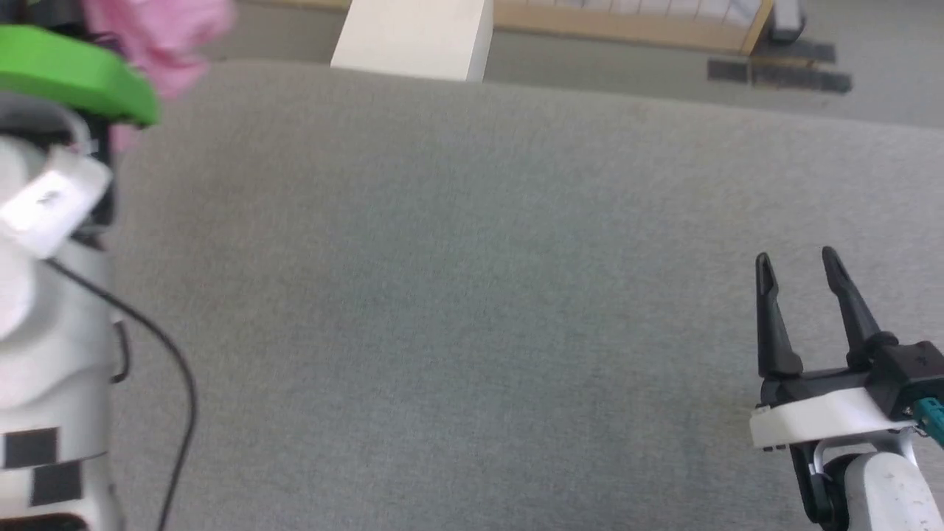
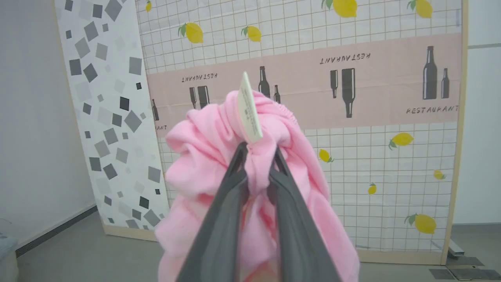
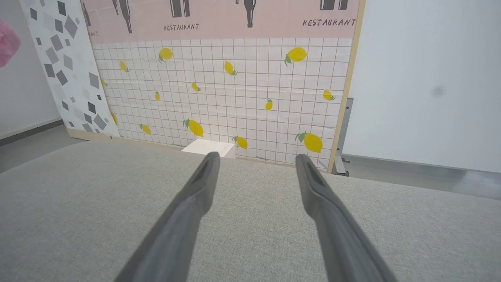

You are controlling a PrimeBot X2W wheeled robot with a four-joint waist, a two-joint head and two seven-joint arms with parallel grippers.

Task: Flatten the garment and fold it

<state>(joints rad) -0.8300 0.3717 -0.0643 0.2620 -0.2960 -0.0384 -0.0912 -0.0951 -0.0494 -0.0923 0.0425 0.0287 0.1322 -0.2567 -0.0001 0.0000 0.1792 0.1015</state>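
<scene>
1. Head view: the garment is hanging bunched at the upper left corner, lifted off the grey desk, just past a green part of the left arm. By my judgement the task is only beginning: nothing is being flattened yet and no fold is made. The right hand is hovering at the lower right, fingers spread wide and holding nothing. A white box is standing beyond the far edge, well apart, so nothing seems to be blocking the laying-down.
2. Left wrist view: the left hand is pinching a fold of the pink cloth by the gathered waistband, fingers narrowed onto it. The white label is sticking up just above the fingertips. The rest is drooping in a crumpled lump around the fingers, so lowering, spreading and folding are all waiting. A lemon-and-bottle printed panel and a panel of grey squares are standing behind.
3. Right wrist view: the right hand is pointing across the desk toward the white box and the printed panel. A pink blur is showing at the left edge, well apart from its fingers.
</scene>
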